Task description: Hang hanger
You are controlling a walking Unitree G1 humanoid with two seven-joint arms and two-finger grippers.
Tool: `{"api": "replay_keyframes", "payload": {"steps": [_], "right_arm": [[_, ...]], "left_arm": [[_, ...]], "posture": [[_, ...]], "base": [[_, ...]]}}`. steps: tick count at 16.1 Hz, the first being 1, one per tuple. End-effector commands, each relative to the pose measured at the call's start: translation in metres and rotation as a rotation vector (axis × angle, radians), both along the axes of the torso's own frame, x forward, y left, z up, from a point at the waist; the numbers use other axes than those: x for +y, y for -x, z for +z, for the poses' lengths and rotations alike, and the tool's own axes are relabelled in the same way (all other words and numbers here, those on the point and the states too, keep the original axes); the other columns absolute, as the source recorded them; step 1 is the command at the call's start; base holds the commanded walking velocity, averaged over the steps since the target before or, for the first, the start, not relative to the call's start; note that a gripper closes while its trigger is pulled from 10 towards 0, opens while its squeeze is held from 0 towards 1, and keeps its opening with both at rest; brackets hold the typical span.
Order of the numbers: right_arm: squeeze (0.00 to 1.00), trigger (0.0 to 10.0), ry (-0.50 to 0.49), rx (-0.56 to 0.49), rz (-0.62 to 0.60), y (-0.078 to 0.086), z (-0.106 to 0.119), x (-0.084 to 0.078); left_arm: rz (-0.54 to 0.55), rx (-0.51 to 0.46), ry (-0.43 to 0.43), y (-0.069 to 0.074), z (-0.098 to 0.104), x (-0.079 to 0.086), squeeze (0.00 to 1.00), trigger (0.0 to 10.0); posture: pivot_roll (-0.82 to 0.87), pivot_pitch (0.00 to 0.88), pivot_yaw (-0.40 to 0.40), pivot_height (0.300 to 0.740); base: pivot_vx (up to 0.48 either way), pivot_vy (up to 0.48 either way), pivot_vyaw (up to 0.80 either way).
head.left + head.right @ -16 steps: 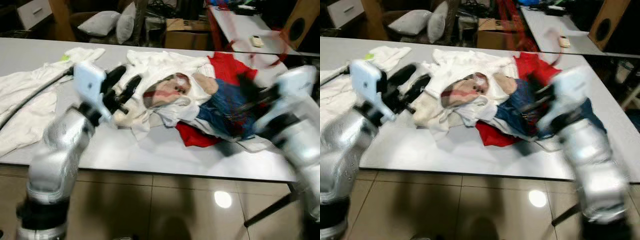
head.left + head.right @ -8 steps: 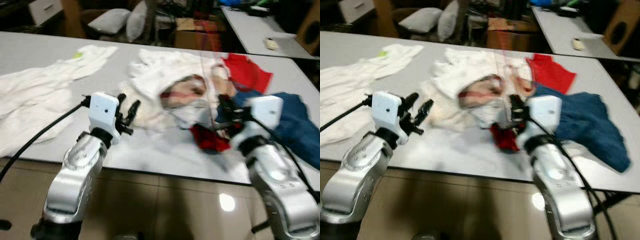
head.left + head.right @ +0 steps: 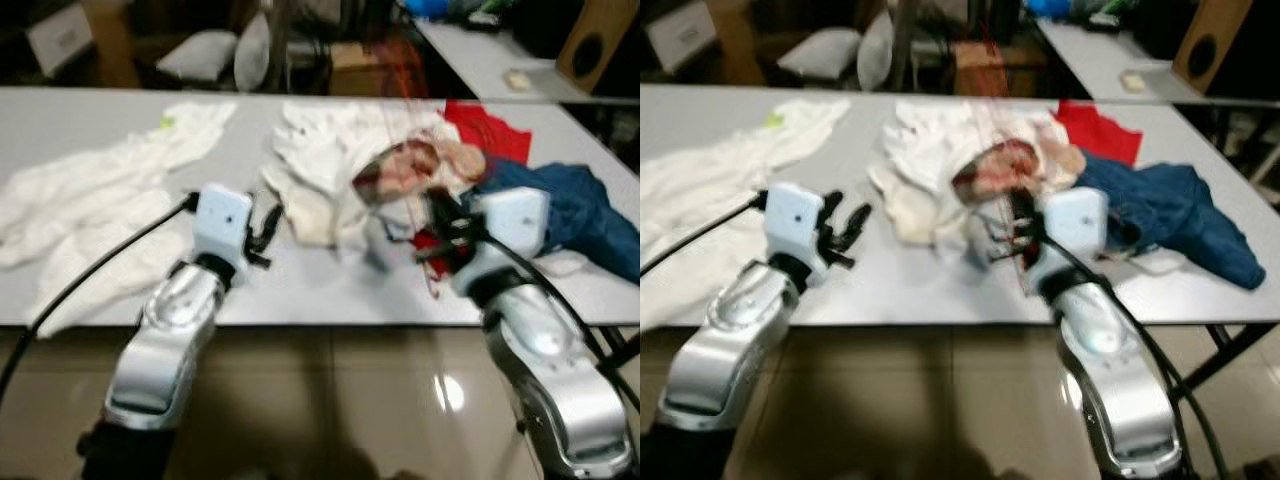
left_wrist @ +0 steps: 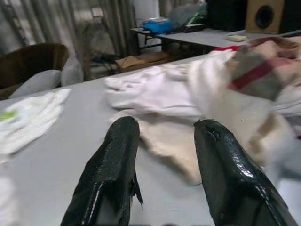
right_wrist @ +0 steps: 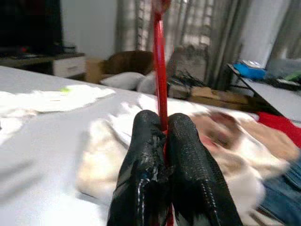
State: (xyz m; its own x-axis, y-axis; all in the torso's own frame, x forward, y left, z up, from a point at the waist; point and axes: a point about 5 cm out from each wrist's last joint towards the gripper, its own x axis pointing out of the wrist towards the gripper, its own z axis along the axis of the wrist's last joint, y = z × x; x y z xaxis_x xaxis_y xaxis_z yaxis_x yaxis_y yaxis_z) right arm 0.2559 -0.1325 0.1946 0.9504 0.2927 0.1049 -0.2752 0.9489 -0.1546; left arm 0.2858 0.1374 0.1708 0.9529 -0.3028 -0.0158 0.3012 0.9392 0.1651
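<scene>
Red hanger pinched tight in the right gripper, above the near edge of the grey table.
Left gripper hangs over the table with fingers wide apart, holding nothing. Blur hides most of the thin hanger and the heap of clothes. No writing can be read.

A grey table carries white clothes, jeans.
</scene>
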Motion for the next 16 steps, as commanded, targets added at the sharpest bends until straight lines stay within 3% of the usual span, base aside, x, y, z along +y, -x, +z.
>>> {"api": "replay_keyframes", "payload": {"steps": [1,3,5,8,9,11,13,15,16], "right_arm": [[0.00,10.0,0.002,-0.008,-0.005,-0.001,0.002,-0.004],[0.00,10.0,0.029,-0.002,-0.003,-0.002,-0.002,-0.004],[0.00,10.0,0.010,0.005,0.057,-0.008,0.002,0.000],[0.00,10.0,-0.018,0.067,0.192,-0.013,0.002,-0.006],[0.00,10.0,0.018,0.140,0.308,-0.010,-0.002,-0.013],[0.00,10.0,0.103,0.209,0.415,-0.006,-0.007,-0.023],[0.00,10.0,0.126,0.263,0.518,-0.003,-0.008,-0.036],[0.00,10.0,0.208,0.315,0.570,-0.007,-0.007,-0.053],[0.00,10.0,0.242,0.321,0.595,-0.008,-0.005,-0.057]], "left_arm": [[-0.027,-0.016,-0.004,0.001,0.004,-0.006,0.00,10.0],[0.021,-0.005,-0.022,0.005,-0.002,0.003,0.00,10.0],[0.018,-0.045,0.010,0.000,0.007,0.004,0.00,10.0],[-0.117,-0.031,0.021,0.009,0.008,-0.002,0.00,10.0],[-0.223,-0.008,0.014,0.016,0.009,-0.002,1.00,10.0],[-0.338,-0.007,0.010,0.019,0.018,-0.001,1.00,10.0],[-0.472,-0.011,0.000,0.020,0.034,0.004,1.00,10.0],[-0.699,0.031,-0.039,0.029,0.050,0.009,1.00,10.0],[-0.760,0.041,-0.069,0.028,0.054,0.009,1.00,10.0]], "posture": [[0.04,0.013,-0.016,0.740],[0.05,0.000,-0.038,0.740],[0.05,0.000,-0.041,0.740],[0.06,0.000,-0.041,0.740],[0.06,0.000,-0.046,0.740],[0.07,0.000,-0.045,0.740],[0.07,0.000,-0.042,0.740],[0.07,0.000,-0.046,0.740],[0.07,0.000,-0.043,0.740]], "base": [[0.000,0.458,0.00],[0.000,0.452,0.00],[0.000,0.409,0.00],[0.000,0.000,0.00],[0.000,0.000,0.00],[0.000,0.000,0.00],[0.000,0.000,0.00],[0.000,0.000,0.00],[0.000,0.000,0.00]]}}
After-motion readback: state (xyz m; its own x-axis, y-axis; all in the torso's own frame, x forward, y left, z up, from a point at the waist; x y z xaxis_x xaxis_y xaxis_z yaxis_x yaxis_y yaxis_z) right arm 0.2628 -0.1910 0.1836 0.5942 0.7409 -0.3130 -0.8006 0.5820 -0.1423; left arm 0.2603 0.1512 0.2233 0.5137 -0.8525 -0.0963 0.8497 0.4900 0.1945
